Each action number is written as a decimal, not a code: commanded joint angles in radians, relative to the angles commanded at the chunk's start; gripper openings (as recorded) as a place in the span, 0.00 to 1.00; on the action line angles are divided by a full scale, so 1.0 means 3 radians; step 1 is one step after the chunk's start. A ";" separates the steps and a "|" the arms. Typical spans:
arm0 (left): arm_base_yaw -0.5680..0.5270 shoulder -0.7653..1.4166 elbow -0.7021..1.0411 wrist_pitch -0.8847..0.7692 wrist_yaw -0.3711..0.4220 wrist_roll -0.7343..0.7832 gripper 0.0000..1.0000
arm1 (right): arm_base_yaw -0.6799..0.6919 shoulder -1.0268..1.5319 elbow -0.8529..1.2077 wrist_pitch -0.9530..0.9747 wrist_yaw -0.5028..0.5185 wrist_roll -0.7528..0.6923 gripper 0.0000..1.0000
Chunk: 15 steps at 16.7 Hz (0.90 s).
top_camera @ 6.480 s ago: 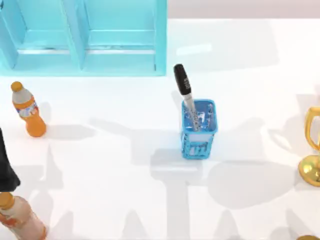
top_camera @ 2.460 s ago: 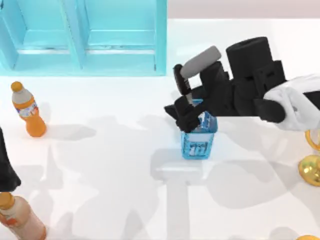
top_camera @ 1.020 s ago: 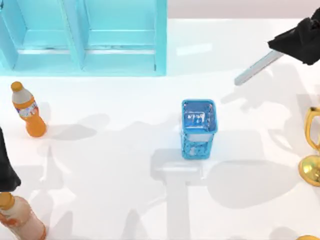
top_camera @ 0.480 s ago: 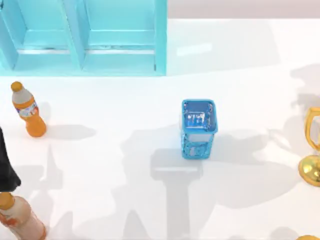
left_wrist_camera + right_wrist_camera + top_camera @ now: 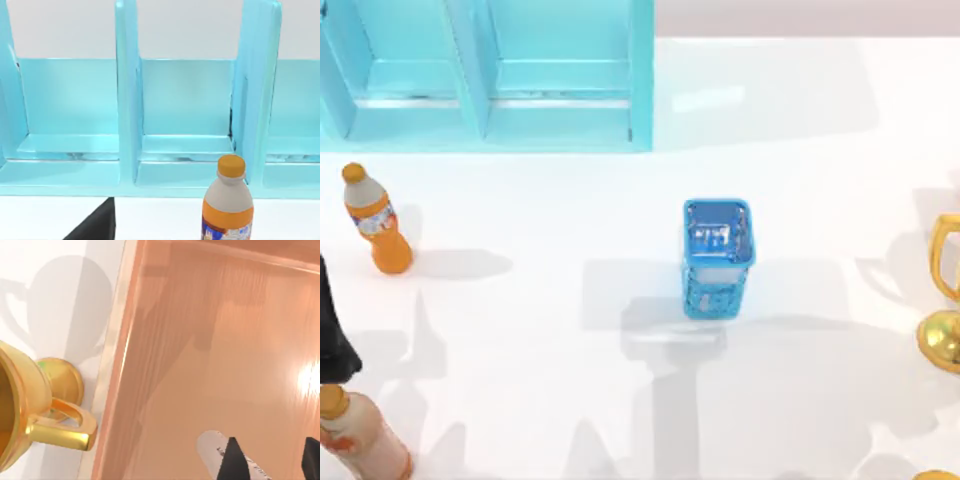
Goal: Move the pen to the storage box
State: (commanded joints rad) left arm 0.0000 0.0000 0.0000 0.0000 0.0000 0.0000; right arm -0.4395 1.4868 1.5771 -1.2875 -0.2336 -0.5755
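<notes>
As one second ago, the right arm and pen are out of the top view; the blue holder (image 5: 718,255) stands empty. The right gripper (image 5: 270,460) is now open and the pen (image 5: 220,452) lies in the wooden storage box (image 5: 210,340), beside the gold trophy (image 5: 30,405).

White table (image 5: 520,330), bottles, basket, perhaps trophy.
</notes>
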 joint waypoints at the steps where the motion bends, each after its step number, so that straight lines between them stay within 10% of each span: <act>1: 0.0000 0.0000 0.0000 0.0000 0.0000 0.0000 1.00 | 0.0000 0.0000 0.0000 0.0000 0.0000 0.0000 0.00; 15: 0.0000 0.0000 0.0000 0.0000 0.0000 0.0000 1.00 | 0.0107 0.0100 -0.0617 0.0658 0.0121 -0.0034 0.00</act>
State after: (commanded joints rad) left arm 0.0000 0.0000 0.0000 0.0000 0.0000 0.0000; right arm -0.4075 1.5168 1.3920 -1.0900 -0.1973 -0.5858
